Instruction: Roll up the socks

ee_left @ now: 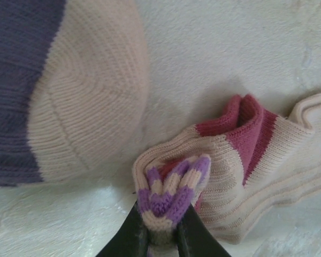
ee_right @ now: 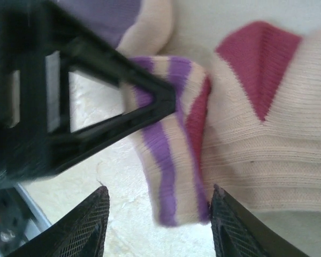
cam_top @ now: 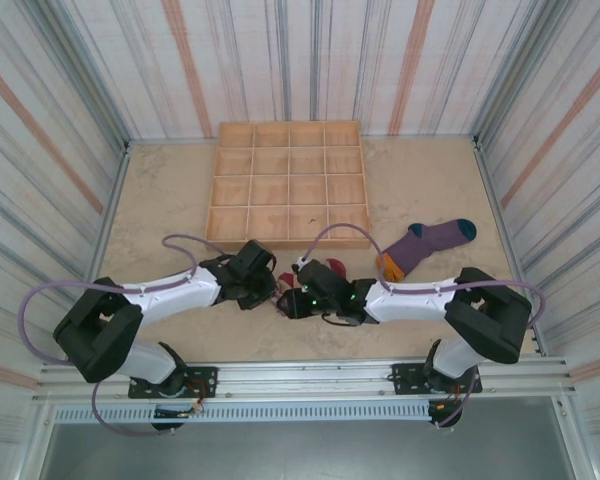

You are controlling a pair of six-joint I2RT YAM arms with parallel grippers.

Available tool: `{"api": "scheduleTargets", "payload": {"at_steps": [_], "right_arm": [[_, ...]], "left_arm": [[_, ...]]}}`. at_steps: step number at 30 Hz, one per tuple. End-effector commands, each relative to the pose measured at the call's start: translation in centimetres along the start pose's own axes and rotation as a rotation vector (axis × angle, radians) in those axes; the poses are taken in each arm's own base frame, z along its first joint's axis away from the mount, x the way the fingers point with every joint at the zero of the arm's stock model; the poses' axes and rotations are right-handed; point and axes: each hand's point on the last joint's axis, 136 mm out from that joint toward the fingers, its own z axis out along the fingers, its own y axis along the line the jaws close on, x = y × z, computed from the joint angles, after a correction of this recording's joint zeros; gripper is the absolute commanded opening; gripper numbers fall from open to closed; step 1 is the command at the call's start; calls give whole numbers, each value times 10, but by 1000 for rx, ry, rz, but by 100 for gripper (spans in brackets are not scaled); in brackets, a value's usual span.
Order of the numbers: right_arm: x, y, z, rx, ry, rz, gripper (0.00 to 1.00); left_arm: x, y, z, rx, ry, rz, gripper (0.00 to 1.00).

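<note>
Just in front of the wooden tray [cam_top: 280,243], at the middle of its near rim, your two claws meet over the cream sock [ee_left: 246,176]. Your left claw [ee_left: 162,222] is clamped on that sock's purple-striped cuff [ee_left: 171,187] — the fabric bunches up between the black fingers, and a maroon patch shows just beside it. Your right claw [ee_right: 159,198] stands apart, with the same cuff lying between its mesh-faced fingers. The dark purple sock [ee_left: 16,80] with the tan toe lies on the counter [ee_left: 230,48] just beside the cream one. Off the tray's near right corner you have the purple sock [cam_top: 425,245] — orange cuff nearest that corner, teal toe farther out to the right.
</note>
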Motion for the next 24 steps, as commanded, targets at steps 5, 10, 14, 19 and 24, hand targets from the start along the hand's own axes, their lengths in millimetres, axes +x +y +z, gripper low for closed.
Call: {"api": "scheduleTargets", "payload": {"at_steps": [5,10,14,19,24], "right_arm": [[8,-6,-15,341,-145,-485,55],[8,5,-16,496,-247,-682,55],[11,19,-8,527,-281,-789,56],[14,24,11,534,-271,-850,55],[19,8,31,562,-232,-844,54]], "left_arm": [[6,13,-7,-27,59,-43,0],[6,14,-8,-23,74,-45,0],[8,13,-7,-19,85,-44,0],[9,12,-4,-14,101,-44,0],[9,11,-4,-10,105,-44,0]]}}
